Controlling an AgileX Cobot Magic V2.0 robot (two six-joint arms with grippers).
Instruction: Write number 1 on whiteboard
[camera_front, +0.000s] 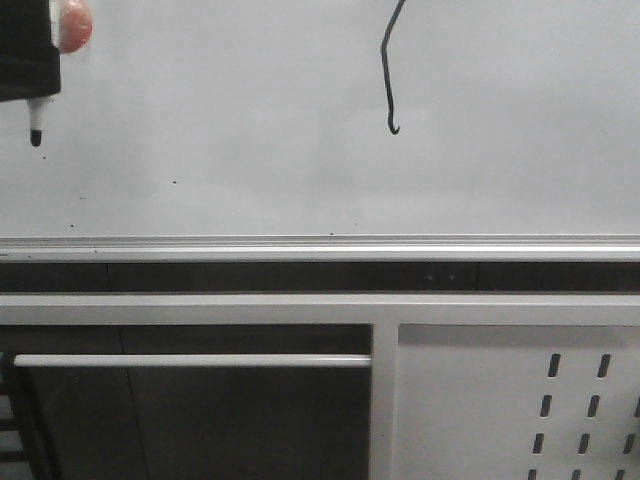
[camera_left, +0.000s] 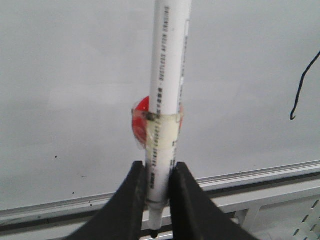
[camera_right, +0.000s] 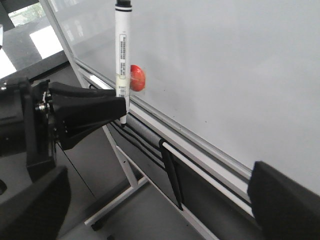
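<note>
I have the left gripper (camera_left: 159, 192) closed on a slim white plastic marker pen with a black tip (camera_left: 167, 75), its black fingers (camera_left: 131, 200) pinching the barrel low, just above the nib. A red ball (camera_left: 141, 107) is taped to the barrel above the grip. The pen looks light, rigid and smooth, so I judge it could slip or twist under writing pressure; a hold near the tip suits it.

In the front view the pen tip sits at the upper left of the frame, well apart from the thin black wavy number 1 stroke (camera_front: 386, 80) at the upper centre of the large glossy grey-white whiteboard (camera_front: 250, 120). The stroke looks finished.

The right gripper (camera_right: 150, 200) is spread wide and holds nothing, near the silver edge rail (camera_front: 320, 246).
</note>
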